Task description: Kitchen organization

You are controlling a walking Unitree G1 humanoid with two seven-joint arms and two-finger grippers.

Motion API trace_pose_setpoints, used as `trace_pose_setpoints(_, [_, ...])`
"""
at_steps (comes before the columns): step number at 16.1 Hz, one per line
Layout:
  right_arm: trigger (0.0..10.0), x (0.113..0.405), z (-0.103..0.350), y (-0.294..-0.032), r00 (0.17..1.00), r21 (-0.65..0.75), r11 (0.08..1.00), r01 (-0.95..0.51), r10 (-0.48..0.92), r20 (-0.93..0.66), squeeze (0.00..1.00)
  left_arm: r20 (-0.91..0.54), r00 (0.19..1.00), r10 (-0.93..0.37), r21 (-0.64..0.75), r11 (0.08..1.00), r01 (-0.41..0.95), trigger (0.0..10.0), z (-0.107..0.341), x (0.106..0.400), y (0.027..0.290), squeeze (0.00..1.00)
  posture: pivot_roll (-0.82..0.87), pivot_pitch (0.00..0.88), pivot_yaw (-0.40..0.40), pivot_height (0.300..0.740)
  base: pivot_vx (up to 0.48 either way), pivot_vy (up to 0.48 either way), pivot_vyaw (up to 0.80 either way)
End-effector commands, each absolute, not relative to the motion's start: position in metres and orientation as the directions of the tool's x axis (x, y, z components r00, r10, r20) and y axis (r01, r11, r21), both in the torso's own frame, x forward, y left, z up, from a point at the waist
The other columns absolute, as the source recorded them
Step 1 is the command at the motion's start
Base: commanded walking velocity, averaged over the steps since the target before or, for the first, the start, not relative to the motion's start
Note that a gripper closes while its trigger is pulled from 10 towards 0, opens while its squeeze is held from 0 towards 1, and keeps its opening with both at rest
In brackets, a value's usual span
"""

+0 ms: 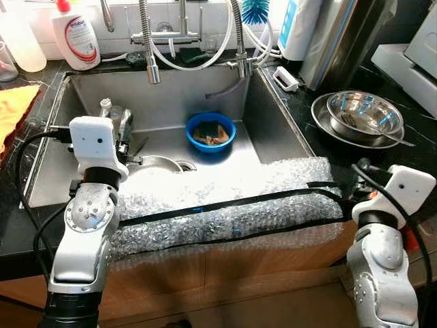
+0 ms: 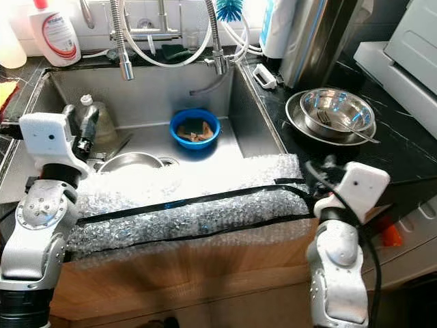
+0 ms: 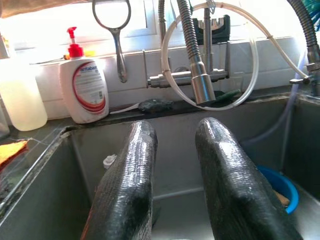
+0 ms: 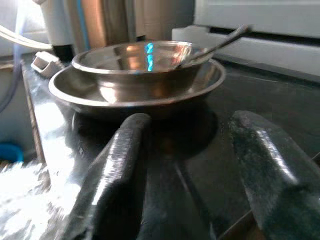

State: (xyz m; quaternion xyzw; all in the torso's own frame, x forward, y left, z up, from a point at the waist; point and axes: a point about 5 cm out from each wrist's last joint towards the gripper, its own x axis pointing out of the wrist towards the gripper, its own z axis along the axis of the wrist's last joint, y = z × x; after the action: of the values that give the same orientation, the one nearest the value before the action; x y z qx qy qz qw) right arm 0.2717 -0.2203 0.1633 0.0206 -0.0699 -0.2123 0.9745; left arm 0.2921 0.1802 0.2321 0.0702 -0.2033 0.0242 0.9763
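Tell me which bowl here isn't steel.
The blue bowl in the middle of the sink. The stacked bowls on the right counter and the bowl by the drain are shiny steel.

Steel sink (image 2: pixel 147 96): blue bowl (image 2: pixel 195 128) w/ brown scraps at centre; steel bowl (image 2: pixel 130 162) near drain; clear bottle (image 2: pixel 99 119) at left wall. Bubble wrap (image 2: pixel 191 205) w/ black tape over front edge. Black table (image 2: pixel 403 150), right: two nested steel bowls (image 2: pixel 332 113) w/ utensil. Soap bottle (image 2: pixel 53 34) back left
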Motion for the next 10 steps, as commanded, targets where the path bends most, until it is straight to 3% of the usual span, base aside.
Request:
trace_pose_setpoints(1, [10.0, 0.272, 0.167, -0.227, 0.885, 0.072, 0.895, 0.441, -0.447, 0.135, 0.00, 0.426, 0.905, 0.001, 0.139, 0.988, -0.067, 10.0, 0.236, 0.289, 0.176, 0.00, 0.05, 0.148, -0.045, 0.740, 0.000, 0.000, 0.00])
trace_pose_setpoints(4, [10.0, 0.274, 0.171, -0.232, 0.872, 0.094, 0.883, 0.460, -0.469, 0.141, 0.00, 0.429, 0.903, -0.004, 0.134, 0.989, -0.060, 10.0, 0.237, 0.290, 0.173, 0.00, 0.04, 0.147, -0.043, 0.740, 0.000, 0.000, 0.00])
trace_pose_setpoints(5, [10.0, 0.275, 0.173, -0.231, 0.873, 0.113, 0.886, 0.450, -0.463, 0.152, 1.00, 0.429, 0.903, -0.007, 0.137, 0.989, -0.058, 10.0, 0.237, 0.290, 0.172, 0.00, 0.05, 0.146, -0.043, 0.740, 0.000, 0.000, 0.00])
trace_pose_setpoints(7, [10.0, 0.276, 0.178, -0.233, 0.854, 0.126, 0.870, 0.476, -0.492, 0.169, 1.00, 0.432, 0.902, -0.007, 0.135, 0.989, -0.057, 10.0, 0.238, 0.290, 0.172, 0.00, 0.05, 0.145, -0.043, 0.740, 0.000, 0.000, 0.00])
trace_pose_setpoints(8, [10.0, 0.278, 0.179, -0.233, 0.854, 0.120, 0.870, 0.478, -0.492, 0.170, 0.00, 0.431, 0.902, -0.007, 0.136, 0.989, -0.057, 10.0, 0.238, 0.290, 0.172, 0.00, 0.05, 0.143, -0.043, 0.740, 0.000, 0.000, 0.00])
trace_pose_setpoints(10, [10.0, 0.280, 0.181, -0.235, 0.851, 0.125, 0.869, 0.479, -0.495, 0.177, 0.00, 0.432, 0.902, -0.004, 0.138, 0.988, -0.062, 10.0, 0.238, 0.290, 0.172, 0.00, 0.06, 0.144, -0.044, 0.740, 0.000, 0.000, 0.00])
